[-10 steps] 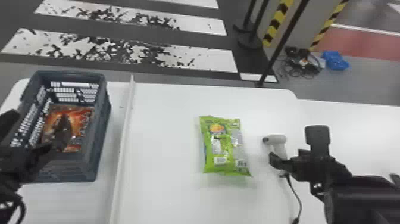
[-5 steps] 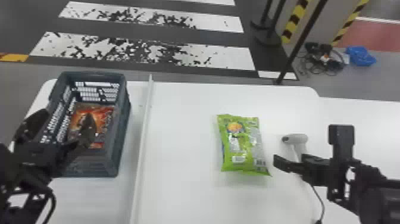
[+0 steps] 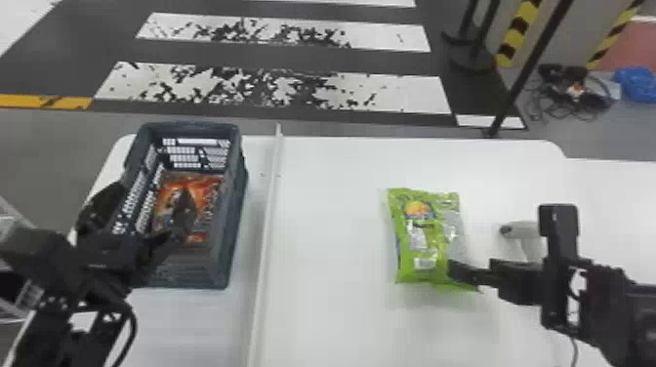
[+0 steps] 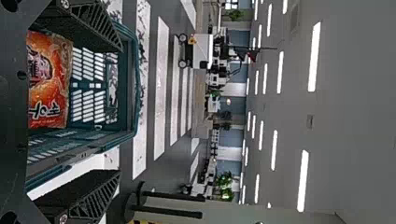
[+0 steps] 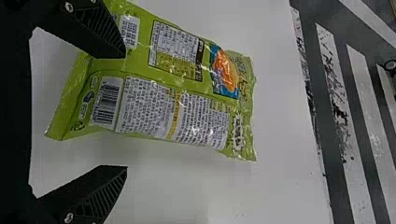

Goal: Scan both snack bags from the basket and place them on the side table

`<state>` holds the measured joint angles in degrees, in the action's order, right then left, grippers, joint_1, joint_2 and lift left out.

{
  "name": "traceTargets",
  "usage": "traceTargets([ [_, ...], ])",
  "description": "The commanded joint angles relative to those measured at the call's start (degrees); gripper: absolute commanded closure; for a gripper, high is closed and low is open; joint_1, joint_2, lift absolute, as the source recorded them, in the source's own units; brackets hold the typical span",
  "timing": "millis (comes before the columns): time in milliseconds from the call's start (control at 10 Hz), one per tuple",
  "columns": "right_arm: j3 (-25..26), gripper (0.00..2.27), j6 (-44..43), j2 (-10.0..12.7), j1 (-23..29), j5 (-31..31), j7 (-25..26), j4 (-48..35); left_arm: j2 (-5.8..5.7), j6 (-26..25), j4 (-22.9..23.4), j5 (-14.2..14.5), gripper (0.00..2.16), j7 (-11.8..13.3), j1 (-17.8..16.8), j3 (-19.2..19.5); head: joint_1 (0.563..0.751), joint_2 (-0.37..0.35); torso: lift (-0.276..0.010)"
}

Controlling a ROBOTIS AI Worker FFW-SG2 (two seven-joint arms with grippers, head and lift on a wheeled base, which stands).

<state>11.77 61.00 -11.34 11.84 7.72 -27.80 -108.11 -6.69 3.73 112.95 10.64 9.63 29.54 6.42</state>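
We're partway, folks: green bag [image 3: 424, 234] right of the basket [image 3: 234, 195], orange bag [image 3: 210, 188] inside it, left claw [image 4: 121, 111] and right claw [image 5: 126, 111] spread apart (scanning, placing likely remain).

White stripes [image 3: 273, 92] cross the dark floor [image 3: 244, 54] beyond the white table [image 3: 341, 171].

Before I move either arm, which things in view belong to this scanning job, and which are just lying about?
Part of the job:
- orange snack bag, inside the basket
- green snack bag, on the white table
- white device, probably the scanner

Just lying about:
- blue bundle, on the floor
- cable heap, beside it
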Motion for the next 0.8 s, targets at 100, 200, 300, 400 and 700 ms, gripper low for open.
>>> traceTargets([
  [100,-0.61,0.09,0.66,0.0,-2.34,1.25,-0.67,4.31,-0.07,0.0,0.08,0.0,0.07,-0.05,0.08,0.0,0.695,-0.018,-0.075],
  [200,-0.43,0.28,0.84,0.0,-2.96,1.6,-2.43,5.71,-0.07,0.0,-0.01,0.0,0.07,0.04,0.08,0.0,0.695,-0.013,-0.075],
  [300,-0.17,0.77,0.66,-0.09,-3.31,1.6,-4.98,6.77,0.01,0.0,-0.01,0.0,0.07,0.04,0.08,0.0,0.695,-0.003,-0.075],
  [400,-0.08,1.76,0.66,-0.09,-3.4,1.25,-5.24,6.94,0.01,0.0,0.08,0.0,0.07,0.04,0.08,0.0,0.695,0.003,-0.075],
  [700,1.85,2.25,2.07,-0.09,-2.87,3.18,-6.47,6.33,0.01,0.0,-0.01,0.0,0.07,-0.05,0.26,0.09,0.695,0.001,-0.075],
])
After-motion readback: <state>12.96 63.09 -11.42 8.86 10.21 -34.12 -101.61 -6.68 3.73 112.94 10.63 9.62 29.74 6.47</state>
